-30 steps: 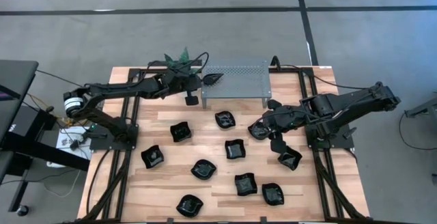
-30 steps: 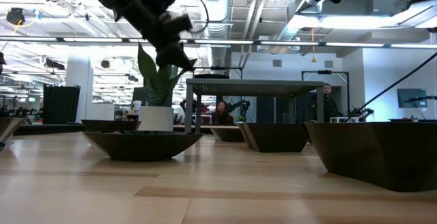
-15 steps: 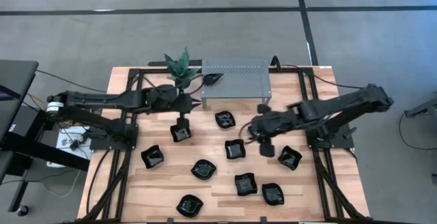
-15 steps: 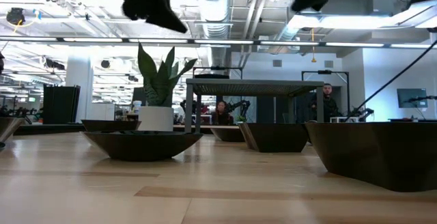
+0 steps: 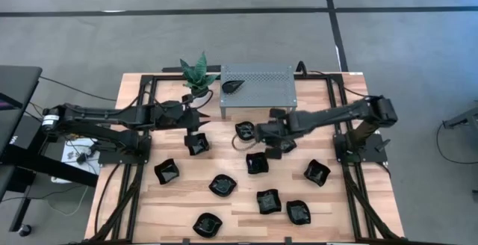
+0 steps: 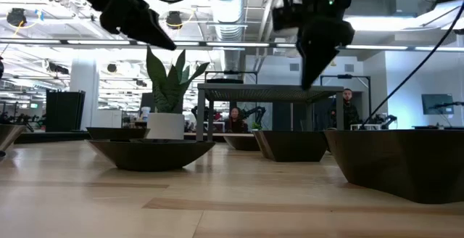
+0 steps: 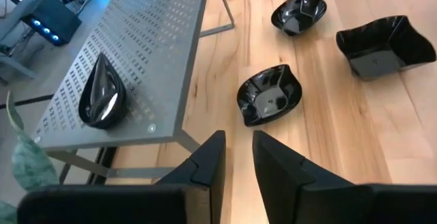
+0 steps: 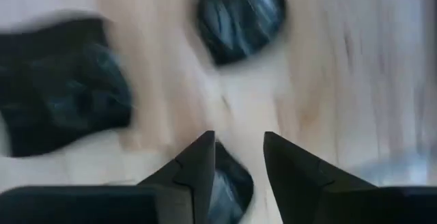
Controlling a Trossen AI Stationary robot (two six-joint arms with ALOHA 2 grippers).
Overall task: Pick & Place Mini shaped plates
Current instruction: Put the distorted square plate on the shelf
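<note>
— Right gripper [image 5: 263, 134] hangs over the bench [image 5: 172, 200] beside a wavy-rimmed black mini plate [image 5: 246, 131], fingers [image 8: 198, 166] parted and holding nothing.

— And the left gripper [image 5: 196, 119]?

— Also released and empty, poised above a squarish glossy plate [image 5: 197, 145] near the potted plant [image 5: 196, 72].

— Where are the other plates?

— Glossy black, scattered across the bench in round, square and ruffled shapes; one leaf-shaped plate [image 7: 102, 100] lies on the perforated metal shelf [image 5: 258, 83].

The right wrist view is smeared by motion: the dark plates [image 8: 239, 16] show no clear shape. In the low view, the nearest plate [image 6: 406, 162] is cut off by the picture's right edge.
</note>
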